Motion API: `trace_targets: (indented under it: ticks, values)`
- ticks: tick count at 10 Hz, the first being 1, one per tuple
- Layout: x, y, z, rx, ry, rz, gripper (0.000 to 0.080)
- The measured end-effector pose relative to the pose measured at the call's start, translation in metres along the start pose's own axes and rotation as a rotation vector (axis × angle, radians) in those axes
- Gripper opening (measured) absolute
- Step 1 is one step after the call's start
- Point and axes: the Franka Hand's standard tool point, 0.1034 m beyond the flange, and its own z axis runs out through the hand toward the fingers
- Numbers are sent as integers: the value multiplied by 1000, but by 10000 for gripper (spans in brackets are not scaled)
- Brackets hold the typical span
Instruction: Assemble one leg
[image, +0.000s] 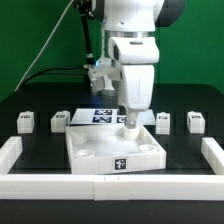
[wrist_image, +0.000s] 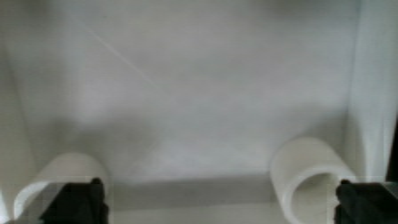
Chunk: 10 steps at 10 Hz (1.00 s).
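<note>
The large white square panel (image: 95, 150) lies in the middle of the table with a tag on its front face. My gripper (image: 130, 127) hangs low over the panel's far part. In the wrist view the gripper (wrist_image: 222, 205) is open: its dark fingertips (wrist_image: 75, 200) sit far apart, with only the panel's white surface (wrist_image: 205, 100) between them. Two rounded hollows (wrist_image: 320, 175) show on the panel near the fingers. Several small white legs stand in a row behind the panel: two at the exterior view's left (image: 25, 121) (image: 59, 120), two at its right (image: 163, 121) (image: 194, 121). None is held.
The marker board (image: 98, 115) lies flat behind the panel, under the arm. White rails border the table at the exterior view's left (image: 10, 150), right (image: 212, 150) and front (image: 110, 187). Black cables hang at the back left.
</note>
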Motion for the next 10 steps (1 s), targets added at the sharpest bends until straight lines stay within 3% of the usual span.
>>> trace_targets:
  ticks: [4, 5, 7, 10]
  values:
    - [-3, -4, 4, 9, 2, -3, 650]
    - [-7, -15, 15, 28, 12, -45, 650]
    - [-7, -42, 33, 36, 34, -75, 650]
    - [-6, -50, 46, 51, 49, -80, 650]
